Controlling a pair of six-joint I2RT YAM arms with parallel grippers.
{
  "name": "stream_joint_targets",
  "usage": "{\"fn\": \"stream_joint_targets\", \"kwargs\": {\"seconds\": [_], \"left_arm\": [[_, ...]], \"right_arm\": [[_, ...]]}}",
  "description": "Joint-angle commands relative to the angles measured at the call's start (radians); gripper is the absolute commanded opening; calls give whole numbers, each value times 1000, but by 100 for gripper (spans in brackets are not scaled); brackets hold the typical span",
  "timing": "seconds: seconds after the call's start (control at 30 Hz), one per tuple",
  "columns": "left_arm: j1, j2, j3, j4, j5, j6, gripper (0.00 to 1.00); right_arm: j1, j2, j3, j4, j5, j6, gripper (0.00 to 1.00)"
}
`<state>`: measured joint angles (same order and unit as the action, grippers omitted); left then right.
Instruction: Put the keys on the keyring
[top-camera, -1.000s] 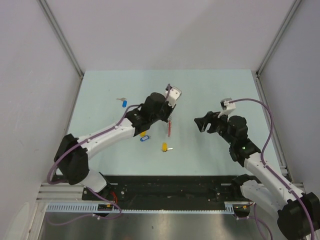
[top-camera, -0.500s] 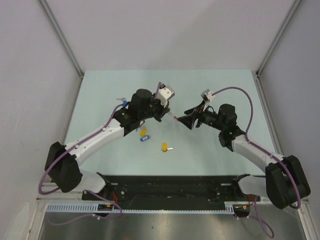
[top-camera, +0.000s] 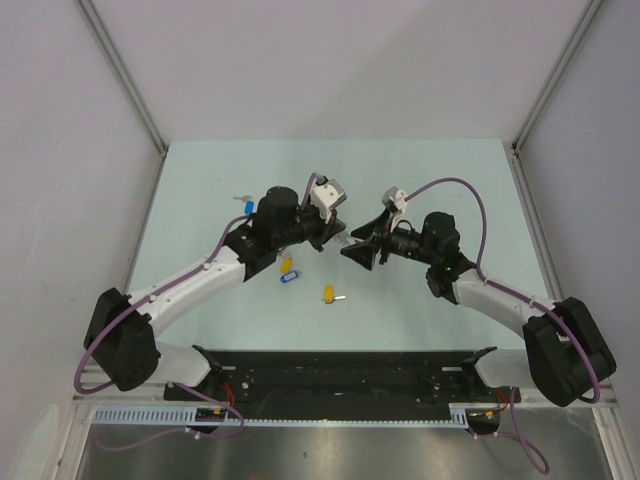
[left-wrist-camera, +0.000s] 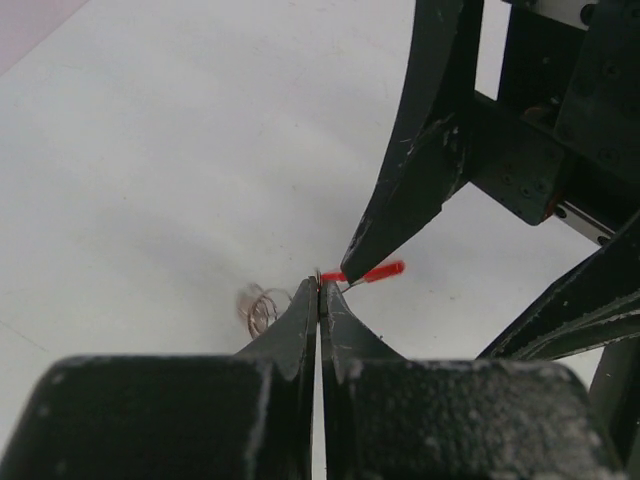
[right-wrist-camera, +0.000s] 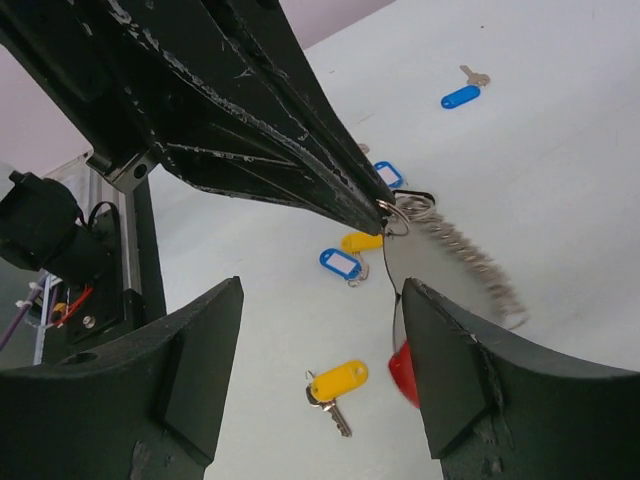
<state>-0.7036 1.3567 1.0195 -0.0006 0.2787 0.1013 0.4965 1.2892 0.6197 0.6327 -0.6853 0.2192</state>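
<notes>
The pale green worktop (top-camera: 450, 180) fills the scene between grey side walls. The left arm (top-camera: 200, 275) reaches in from the near left corner and the right arm (top-camera: 490, 295) from the near right. They meet head to head over the middle of the worktop.

The left hand (left-wrist-camera: 319, 292) is pinched tight, its two fingers pressed flat together. Their tips hold the small metal ring at the top of the keyring (right-wrist-camera: 455, 258), which is lifted above the worktop. The right hand (right-wrist-camera: 320, 300) stands wide and holds nothing. Its two fingers sit one on either side of the left hand's tips and the hanging keyring. From the left wrist view, one right finger (left-wrist-camera: 410, 180) ends just at the keyring; I cannot tell whether it touches.

Below the pinched ring the keyring's metal coil (left-wrist-camera: 262, 306) hangs down, blurred in the right wrist view. Its red arc (left-wrist-camera: 372, 271) sits just beside the inner face of one right finger.

The keys lie loose on the worktop, apart from the keyring:
- a blue-tagged key (right-wrist-camera: 460, 96) far back on the left
- a second blue tag (right-wrist-camera: 388, 172) showing just past the left hand's fingers
- a yellow tag (right-wrist-camera: 360, 241) and a blue tag (right-wrist-camera: 340, 264) close together
- a yellow-tagged key (right-wrist-camera: 338, 380) alone, nearest the arms' bases
</notes>
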Motion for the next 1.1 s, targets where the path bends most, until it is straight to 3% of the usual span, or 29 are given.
{"fn": "stream_joint_targets", "kwargs": {"seconds": [0.0, 0.33, 0.6, 1.07], "left_arm": [[6, -53, -15, 91, 91, 15, 0], [7, -82, -47, 140, 140, 12, 1], [7, -114, -71, 172, 220, 21, 0], [7, -134, -78, 208, 339, -3, 0]], "right_arm": [[5, -13, 40, 6, 23, -58, 70], [-30, -56, 25, -70, 10, -119, 63], [-104, -108, 0, -4, -180, -90, 53], [-110, -96, 3, 160, -310, -93, 34]]}}
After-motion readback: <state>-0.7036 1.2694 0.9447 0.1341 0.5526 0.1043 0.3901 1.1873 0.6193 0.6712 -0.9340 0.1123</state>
